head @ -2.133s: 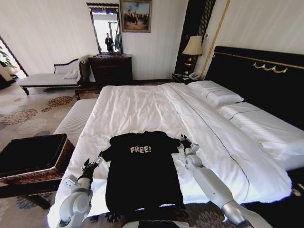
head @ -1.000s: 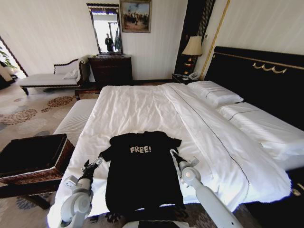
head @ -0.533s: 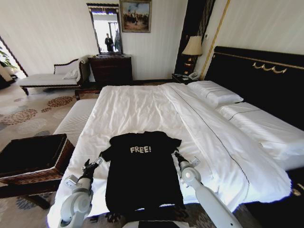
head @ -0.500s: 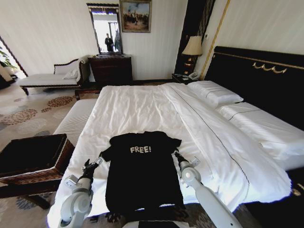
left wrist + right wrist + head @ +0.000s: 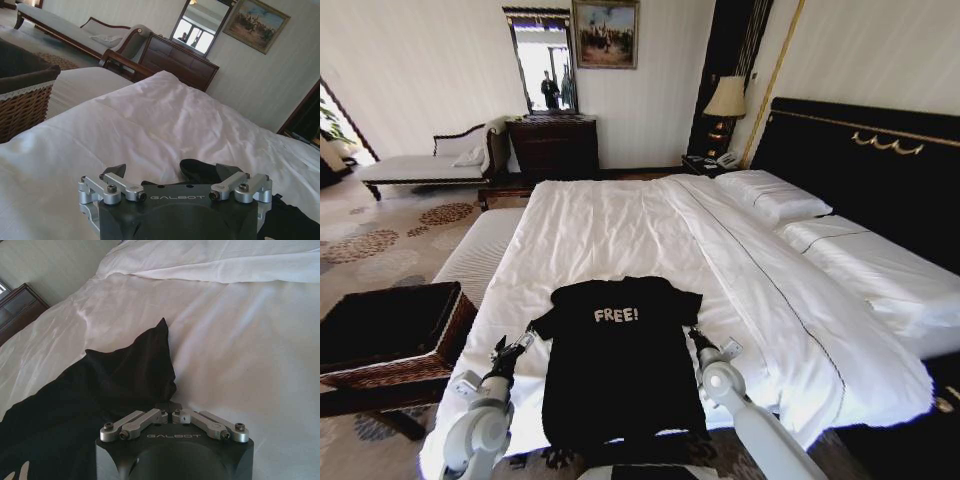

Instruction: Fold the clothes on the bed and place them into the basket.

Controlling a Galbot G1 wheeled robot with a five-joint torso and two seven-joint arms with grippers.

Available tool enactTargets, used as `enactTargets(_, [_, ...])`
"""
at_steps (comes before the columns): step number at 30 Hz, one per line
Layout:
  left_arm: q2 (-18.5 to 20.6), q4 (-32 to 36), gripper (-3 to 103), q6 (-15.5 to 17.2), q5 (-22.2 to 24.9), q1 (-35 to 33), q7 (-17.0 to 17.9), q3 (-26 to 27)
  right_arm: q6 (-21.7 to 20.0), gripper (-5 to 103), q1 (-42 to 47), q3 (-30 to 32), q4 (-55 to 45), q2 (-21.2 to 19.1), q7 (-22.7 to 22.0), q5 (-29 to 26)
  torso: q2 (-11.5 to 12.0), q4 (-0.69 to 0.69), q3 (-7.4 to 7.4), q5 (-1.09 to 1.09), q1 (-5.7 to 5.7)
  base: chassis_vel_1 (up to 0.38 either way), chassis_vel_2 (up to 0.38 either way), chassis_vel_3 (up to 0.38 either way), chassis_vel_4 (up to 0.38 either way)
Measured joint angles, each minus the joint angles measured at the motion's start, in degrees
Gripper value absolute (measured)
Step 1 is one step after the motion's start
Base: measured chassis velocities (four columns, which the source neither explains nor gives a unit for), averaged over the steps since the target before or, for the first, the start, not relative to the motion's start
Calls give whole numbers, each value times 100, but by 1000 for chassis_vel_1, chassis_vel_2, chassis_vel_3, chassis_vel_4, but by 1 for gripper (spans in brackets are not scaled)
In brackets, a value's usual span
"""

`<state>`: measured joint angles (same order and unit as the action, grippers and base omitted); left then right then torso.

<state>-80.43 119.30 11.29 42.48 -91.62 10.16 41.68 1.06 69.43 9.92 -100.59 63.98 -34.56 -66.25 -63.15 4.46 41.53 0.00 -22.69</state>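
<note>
Black short-sleeved T-shirt (image 5: 617, 360) w/ white "FREE!" lettering lies flat, face up, at the near side of the large bed w/ white duvet (image 5: 620, 225), hem draping over the near edge. Left end effector (image 5: 510, 346) is held above the duvet just beside the shirt's left sleeve, fingers (image 5: 114, 172) spread apart, sleeve tip between them in the left wrist view. Right end effector (image 5: 697, 338) is at the shirt's right edge below the right sleeve, fingers (image 5: 167, 406) pressed together at the black fabric's border; can't tell if cloth is caught. Rectangular dark brown woven wicker basket (image 5: 438, 345) w/ black interior stands on a bench left of the bed, near the left arm.
</note>
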Motion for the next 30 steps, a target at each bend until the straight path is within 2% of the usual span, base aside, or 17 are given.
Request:
enactTargets(5, [-17,5,100,-2,-12,-4,0,-12,-1,-1,3,-2,117,-2,67,146,0,0,0,0,0,0,0,0,0])
enactTargets(7, [-20,6,100,-6,-17,-11,-1,-11,17,9,33,19,126,-31,160,247,0,0,0,0,0,0,0,0,0])
enactTargets(8, [-20,6,100,-7,-18,-14,-1,-7,35,9,56,40,99,-53,204,299,0,1,0,0,0,0,0,0,0])
enactTargets(10, [-20,6,100,-10,-18,-18,-3,0,60,21,82,104,-4,-95,262,360,0,1,0,1,0,0,0,0,0])
enactTargets(11, [-20,6,100,-10,-18,-18,-3,0,60,21,82,104,-4,-95,262,360,0,1,0,1,0,0,0,0,0])
enactTargets(13, [-21,-1,100,-14,-19,-19,-5,10,84,31,24,251,-85,-175,392,466,0,2,0,1,0,0,0,0,0])
enactTargets(16, [-24,-15,100,-16,-21,-12,-6,9,106,36,-185,354,16,-275,547,489,0,0,0,-1,0,0,0,0,0])
enactTargets(20, [-43,-25,100,-16,-43,29,-6,-45,41,58,-807,311,743,-509,1105,75,0,1,0,0,0,0,0,0,0])
enactTargets(21, [-43,-25,100,-16,-43,29,-6,-45,41,58,-807,311,743,-509,1105,75,0,1,0,0,0,0,0,0,0])
enactTargets(23, [-48,-25,100,-15,-52,44,-2,-60,-50,69,-1139,181,1284,-559,1526,-170,1,0,0,2,-1,0,0,0,0])
enactTargets(24, [-48,-25,100,-14,-54,48,-1,-62,-84,69,-1254,125,1466,-559,1659,-239,1,0,1,2,-1,0,0,0,0])
enactTargets(25, [-48,-25,100,-14,-54,48,-1,-62,-84,69,-1254,125,1466,-559,1659,-239,1,0,1,2,-1,0,0,0,0])
enactTargets(28, [-36,-26,100,-13,-49,45,2,-31,-139,85,-1509,-20,1811,-488,1801,-383,1,0,1,1,-1,0,0,0,0])
enactTargets(29, [-32,-28,100,-13,-46,43,2,-23,-143,85,-1535,-39,1846,-470,1808,-389,0,-1,1,1,-1,0,0,0,0])
enactTargets(30, [-24,-37,100,-13,-38,34,2,1,-143,95,-1581,-73,1919,-429,1815,-385,1,0,1,0,-1,0,0,0,0])
